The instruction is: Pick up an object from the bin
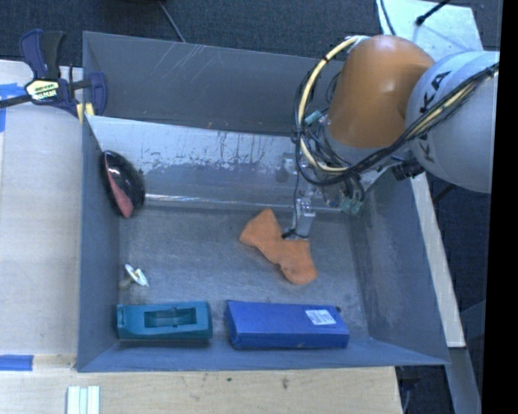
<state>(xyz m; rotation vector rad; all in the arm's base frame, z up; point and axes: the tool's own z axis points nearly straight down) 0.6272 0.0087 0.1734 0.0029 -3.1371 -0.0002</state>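
Pincer (299, 231), grip state indiscernible, is touching the limp orange cloth (280, 251) mid-frame, possibly risking a shallow pinch slipping off.

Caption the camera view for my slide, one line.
Gripper at the edge of an orange rag-like piece in the grey bin's middle; blue box and teal case by its near wall.

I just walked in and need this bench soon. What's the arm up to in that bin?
The arm has reached in from the right, and its gripper is down on an orange rag in the middle of the bin. The rag lies on the floor, and a grip on it cannot be made out. A blue box and a teal dispenser lie along the front, and a dark oval thing lies by the left wall, all apart from the gripper.
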